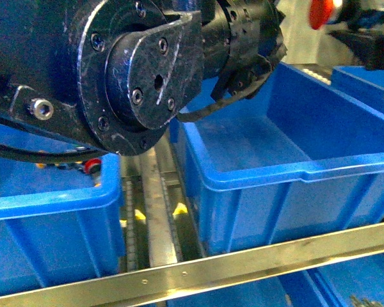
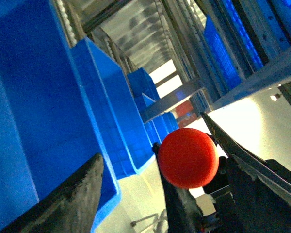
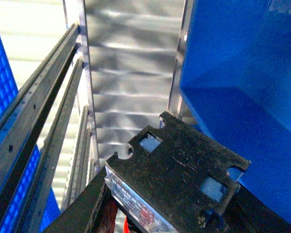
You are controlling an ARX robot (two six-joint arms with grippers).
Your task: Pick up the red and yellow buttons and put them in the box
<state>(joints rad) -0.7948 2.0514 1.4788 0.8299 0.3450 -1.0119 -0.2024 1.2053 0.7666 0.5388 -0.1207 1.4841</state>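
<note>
— The left tool (image 2: pixel 182 179)?
— Clamped on a red button (image 2: pixel 188 158), raised past the blue box's (image 1: pixel 294 174) far rim.
— The right tool (image 3: pixel 150 213)?
— Cannot tell; a black block (image 3: pixel 179 165) covers it.

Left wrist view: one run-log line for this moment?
left end effector: holding red button | box: no buttons seen inside | placement: not yet done

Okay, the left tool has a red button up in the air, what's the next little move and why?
Probably lower the left tool toward the open inside of the box before letting go. The red button is clamped in it, and in the front view it appears high, up by the box's far side, so a drop from there might miss or bounce out.
</note>
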